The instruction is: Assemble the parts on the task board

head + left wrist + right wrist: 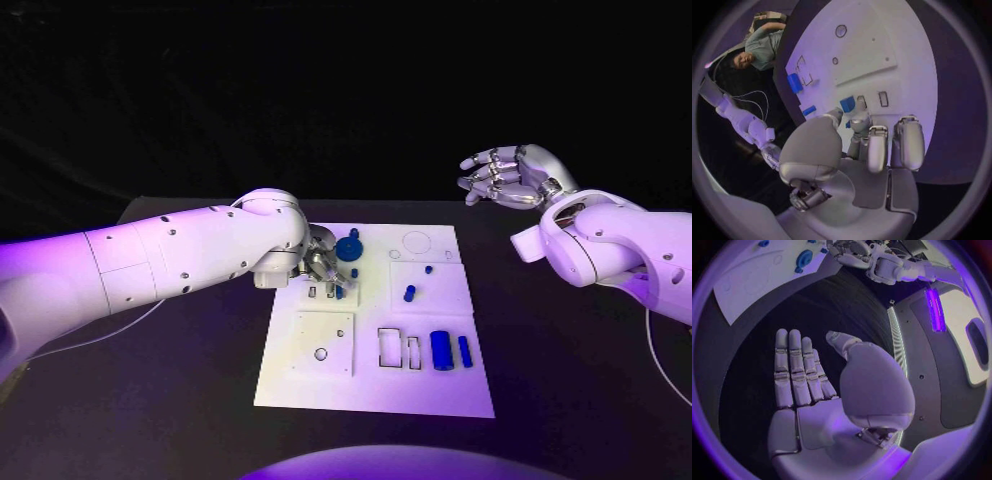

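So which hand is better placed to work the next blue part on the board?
Left. The left hand is down on the task board beside the blue parts; the right hand is raised off beyond the board, holding nothing.

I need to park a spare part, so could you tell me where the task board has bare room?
Free: the task board near strip, below the rectangular slots, and its far right corner beside the round outline. Crowded: the far left corner, where the left hand sits by the blue round part.

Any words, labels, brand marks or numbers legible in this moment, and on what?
None can be read. The task board carries only outlines and cut-outs, no lettering. The blue parts, left hand and right hand show no readable marks.
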You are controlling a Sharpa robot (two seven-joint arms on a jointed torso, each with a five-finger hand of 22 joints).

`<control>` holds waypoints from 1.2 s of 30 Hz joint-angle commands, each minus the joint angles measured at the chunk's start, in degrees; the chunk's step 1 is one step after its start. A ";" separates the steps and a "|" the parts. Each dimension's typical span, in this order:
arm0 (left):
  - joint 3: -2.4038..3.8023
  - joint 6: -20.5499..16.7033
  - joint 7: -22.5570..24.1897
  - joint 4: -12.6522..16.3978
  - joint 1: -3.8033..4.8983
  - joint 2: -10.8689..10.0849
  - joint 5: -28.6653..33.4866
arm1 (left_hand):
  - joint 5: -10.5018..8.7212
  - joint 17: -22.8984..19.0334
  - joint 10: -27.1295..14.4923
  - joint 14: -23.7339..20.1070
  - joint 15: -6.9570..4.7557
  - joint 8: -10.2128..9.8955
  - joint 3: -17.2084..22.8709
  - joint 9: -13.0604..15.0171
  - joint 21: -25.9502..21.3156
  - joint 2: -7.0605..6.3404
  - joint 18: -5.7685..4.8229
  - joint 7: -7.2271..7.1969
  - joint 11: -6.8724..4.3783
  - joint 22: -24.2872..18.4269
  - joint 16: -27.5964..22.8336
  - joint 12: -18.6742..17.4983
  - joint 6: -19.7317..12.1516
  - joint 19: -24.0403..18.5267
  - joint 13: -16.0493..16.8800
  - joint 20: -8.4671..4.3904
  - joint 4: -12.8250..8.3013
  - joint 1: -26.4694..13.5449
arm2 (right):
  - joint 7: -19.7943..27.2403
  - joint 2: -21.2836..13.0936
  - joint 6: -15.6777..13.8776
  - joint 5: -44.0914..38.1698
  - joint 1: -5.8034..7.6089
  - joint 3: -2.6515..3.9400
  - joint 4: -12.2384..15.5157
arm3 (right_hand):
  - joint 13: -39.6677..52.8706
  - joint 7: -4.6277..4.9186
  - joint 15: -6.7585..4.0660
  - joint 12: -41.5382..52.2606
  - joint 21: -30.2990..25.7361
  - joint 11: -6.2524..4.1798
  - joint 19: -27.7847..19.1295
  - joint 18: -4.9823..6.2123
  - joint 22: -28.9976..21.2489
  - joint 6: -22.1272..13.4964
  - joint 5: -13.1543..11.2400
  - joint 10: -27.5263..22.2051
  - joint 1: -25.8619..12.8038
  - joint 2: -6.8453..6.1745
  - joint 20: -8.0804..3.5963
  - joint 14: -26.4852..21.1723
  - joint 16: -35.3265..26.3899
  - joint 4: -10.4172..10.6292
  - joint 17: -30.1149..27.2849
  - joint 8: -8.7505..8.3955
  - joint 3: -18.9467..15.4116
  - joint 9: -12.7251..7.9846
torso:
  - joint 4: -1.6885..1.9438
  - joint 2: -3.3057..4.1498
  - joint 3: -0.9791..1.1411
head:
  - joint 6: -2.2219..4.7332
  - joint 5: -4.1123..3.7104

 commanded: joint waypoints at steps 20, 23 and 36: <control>0.04 0.45 0.09 -0.14 0.05 0.55 4.37 | 0.00 15.03 -0.61 6.04 -0.83 -1.46 20.88 2.65 0.49 -3.96 -0.70 -0.31 -0.46 0.63 0.21 -0.37 -0.47 -0.03 0.03 -0.09 -4.78 5.01 | 0.09 0.49 0.81 -0.66 -0.28 -0.02 -0.39 | -0.73 1.51 0.25 -0.17 -0.54 0.23 0.37 0.65 -0.58 0.44 1.23 0.39 0.03 0.72 0.26 0.32 -0.69 -0.53 -0.18 0.37 -0.03 -0.25 | -0.01 0.00 0.11 | -0.43 0.00; 0.04 0.18 0.09 -0.22 0.06 0.51 5.61 | 0.17 15.08 -0.24 6.06 -0.64 -0.65 29.59 4.61 0.53 -5.57 -0.71 -0.05 -0.23 0.79 0.24 -0.70 -0.80 -0.02 -0.19 0.00 -8.50 4.18 | 0.12 0.53 0.77 -0.74 -0.33 -0.02 -0.51 | -0.81 1.52 0.26 -0.18 -0.58 0.23 0.37 0.64 -0.64 0.44 1.33 0.38 0.01 0.72 0.26 0.31 -0.75 -0.54 -0.20 0.38 -0.03 -0.27 | 0.00 0.00 0.12 | -0.44 0.00; 0.32 -2.42 0.51 0.33 0.05 -0.36 9.49 | 2.78 15.08 -0.06 6.06 -0.56 0.67 36.03 7.44 0.62 -6.53 -0.74 0.10 -0.22 1.03 0.24 -1.49 -1.19 0.01 -0.97 0.15 -13.97 2.85 | 0.28 0.62 0.61 -0.84 -0.52 -0.02 -0.83 | -1.10 1.56 0.32 -0.23 -0.78 0.28 0.37 0.61 -0.90 0.46 1.56 0.34 -0.16 0.73 0.29 0.25 -1.02 -0.50 -0.27 0.42 -0.09 -0.37 | 0.00 0.00 0.14 | -0.44 0.02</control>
